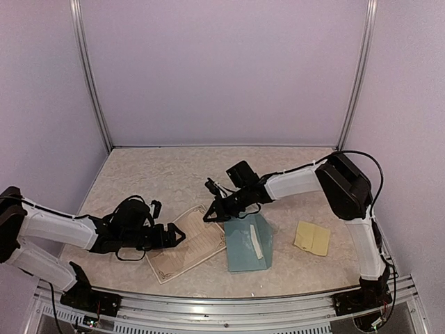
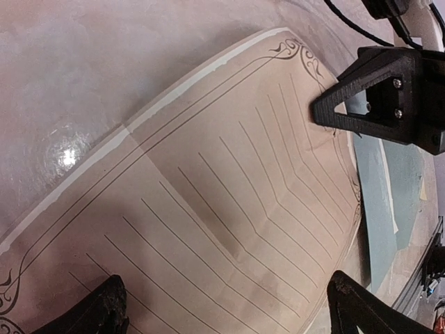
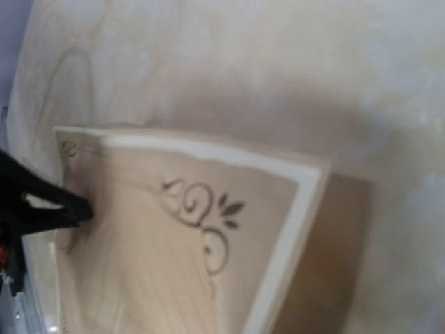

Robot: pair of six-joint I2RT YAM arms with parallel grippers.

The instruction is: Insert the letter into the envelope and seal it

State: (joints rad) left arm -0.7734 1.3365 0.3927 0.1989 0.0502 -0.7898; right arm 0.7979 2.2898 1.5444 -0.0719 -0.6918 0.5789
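The tan lined letter (image 1: 186, 242) lies on the table left of the teal-blue envelope (image 1: 248, 243), which lies flat with its flap open. My left gripper (image 1: 175, 234) is open and hovers over the letter's left part; in the left wrist view its fingertips (image 2: 106, 309) stand wide apart above the sheet (image 2: 208, 209). My right gripper (image 1: 211, 211) is at the letter's far right corner and looks shut on it. The right wrist view shows that corner (image 3: 208, 223) raised off the table, with my own fingers hidden. The sheet bulges along a crease.
A small yellow-tan sticker sheet (image 1: 311, 239) lies right of the envelope. The envelope's edge (image 2: 379, 202) shows past the letter in the left wrist view, below the right gripper (image 2: 389, 94). Walls enclose the table; a metal rail runs along its near edge.
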